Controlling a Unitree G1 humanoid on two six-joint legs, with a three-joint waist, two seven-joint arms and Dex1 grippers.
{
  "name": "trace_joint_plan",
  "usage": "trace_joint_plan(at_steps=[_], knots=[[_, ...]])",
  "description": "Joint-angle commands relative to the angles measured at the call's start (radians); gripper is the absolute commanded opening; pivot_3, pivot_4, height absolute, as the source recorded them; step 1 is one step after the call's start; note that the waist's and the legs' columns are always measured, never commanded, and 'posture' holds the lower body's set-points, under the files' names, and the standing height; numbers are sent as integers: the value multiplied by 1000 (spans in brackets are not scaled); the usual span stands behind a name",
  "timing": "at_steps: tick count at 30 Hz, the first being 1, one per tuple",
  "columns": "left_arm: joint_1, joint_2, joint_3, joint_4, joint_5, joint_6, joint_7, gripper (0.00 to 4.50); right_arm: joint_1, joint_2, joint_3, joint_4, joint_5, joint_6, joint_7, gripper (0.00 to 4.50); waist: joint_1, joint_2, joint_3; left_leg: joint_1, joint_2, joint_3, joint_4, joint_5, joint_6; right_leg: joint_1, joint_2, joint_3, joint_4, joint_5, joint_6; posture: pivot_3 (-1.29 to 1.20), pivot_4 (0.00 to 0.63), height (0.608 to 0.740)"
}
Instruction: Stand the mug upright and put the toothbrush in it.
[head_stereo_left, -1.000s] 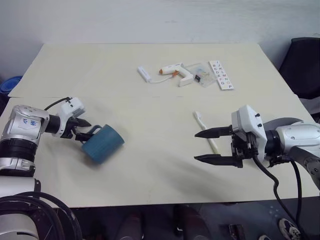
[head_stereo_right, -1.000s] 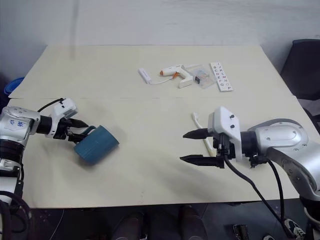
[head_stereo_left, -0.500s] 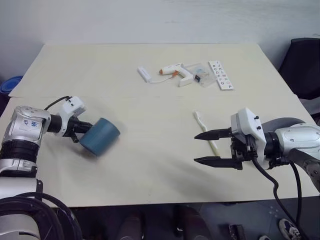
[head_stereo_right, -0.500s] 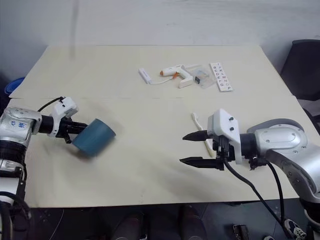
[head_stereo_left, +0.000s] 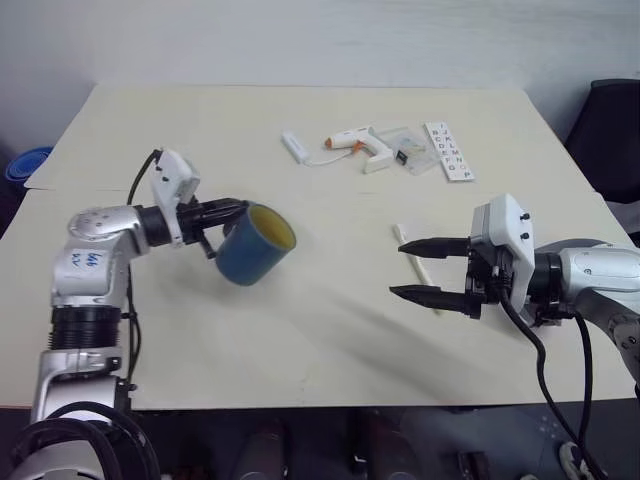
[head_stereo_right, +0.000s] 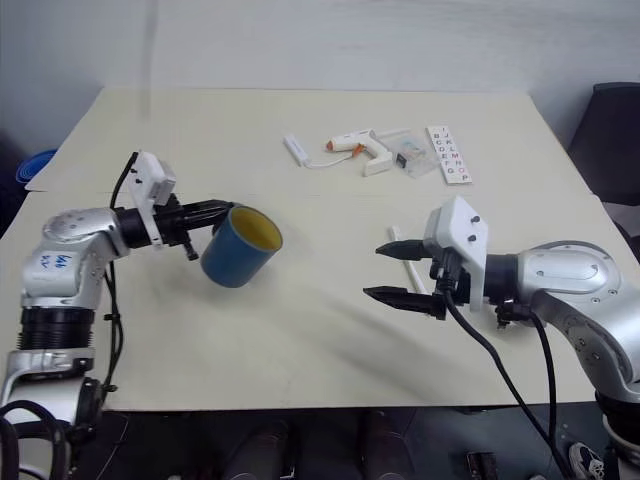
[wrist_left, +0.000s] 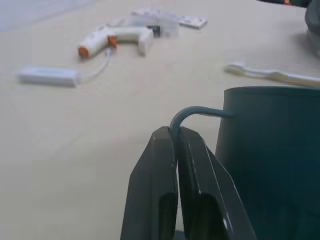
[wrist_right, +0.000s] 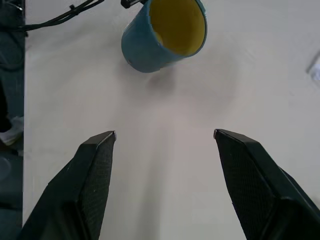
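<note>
Mug (head_stereo_left: 252, 245) hangs tilted above the counter (head_stereo_left: 300, 330), yellow mouth facing the right arm, its thin handle pinched in the clenched left tool (head_stereo_left: 222, 208). Right tool (head_stereo_left: 432, 275) waits with fingers spread, grasping nothing, near the toothbrush (head_stereo_left: 411, 250) lying flat beside it. Advice: rotate the wrist until the mouth faces up, lower until the base sits flat, then release slowly; a handle-only pinch may let the mug swing.
</note>
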Motion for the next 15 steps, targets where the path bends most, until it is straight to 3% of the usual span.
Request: trace_joint_plan(at_steps=[1, 4, 9, 15], knots=[[-14, -163, 83, -31, 19, -127, 314, 2, 13, 12, -41, 4, -16, -25, -28, 3293, 3, 0, 0, 0, 0, 0, 0, 0, 0, 0, 0, 0, 0, 0, 1, 0, 150, 740], [-17, -264, 77, 13, 91, -231, 487, 2, 12, 28, -37, 9, -27, -26, -58, 3293, 12, 0, 0, -1, -1, 0, 1, 0, 1, 0, 0, -3, -1, 1, 2, 0, 150, 740], [-20, -357, 48, 64, 118, -298, 607, 2, 6, 36, -35, 17, -31, -24, -71, 3293, 19, 0, 0, 0, -1, 3, 1, 3, -4, 0, 7, -5, -1, 2, 3, 0, 150, 740], [79, -378, -12, -1, 86, -266, 549, 2, 20, 43, -35, 6, -34, -25, -87, 3293, 21, 0, 0, 0, -1, 4, 1, 2, -3, 0, 8, -4, -2, 2, 4, 0, 150, 740]])
